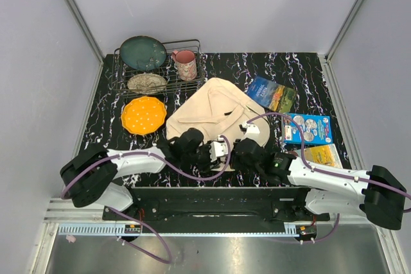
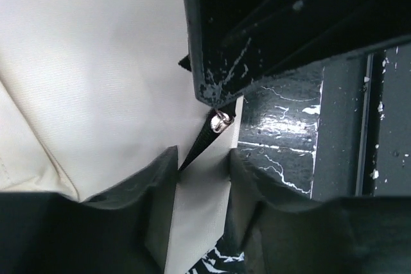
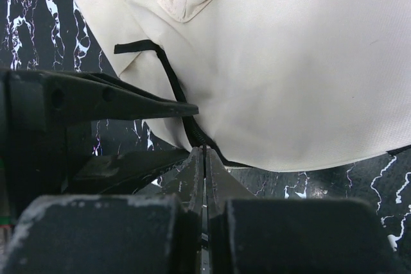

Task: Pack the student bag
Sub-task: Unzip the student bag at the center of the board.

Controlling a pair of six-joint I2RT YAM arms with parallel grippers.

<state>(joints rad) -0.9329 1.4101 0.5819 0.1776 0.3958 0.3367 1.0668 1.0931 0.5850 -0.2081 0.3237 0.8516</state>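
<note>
The student bag (image 1: 212,112), cream canvas with a flap, lies in the middle of the black marbled table. Both grippers sit at its near edge. In the left wrist view my left gripper (image 2: 203,155) has its fingers (image 2: 128,203) pressed against both sides of the cream fabric at the bag's edge. A black zipper with a small silver slider (image 2: 221,122) runs into the same gap. My right gripper (image 3: 204,149) is shut on the pull of the black zipper (image 3: 168,72) at the bag's edge. From above, the left gripper (image 1: 217,151) and right gripper (image 1: 239,149) almost touch.
A wire rack (image 1: 192,46) at the back left holds a green plate (image 1: 142,52), a pink mug (image 1: 186,64) and a bowl (image 1: 147,82). An orange plate (image 1: 143,115) lies beside the bag. Three books (image 1: 271,93), (image 1: 307,128), (image 1: 323,155) lie to the right.
</note>
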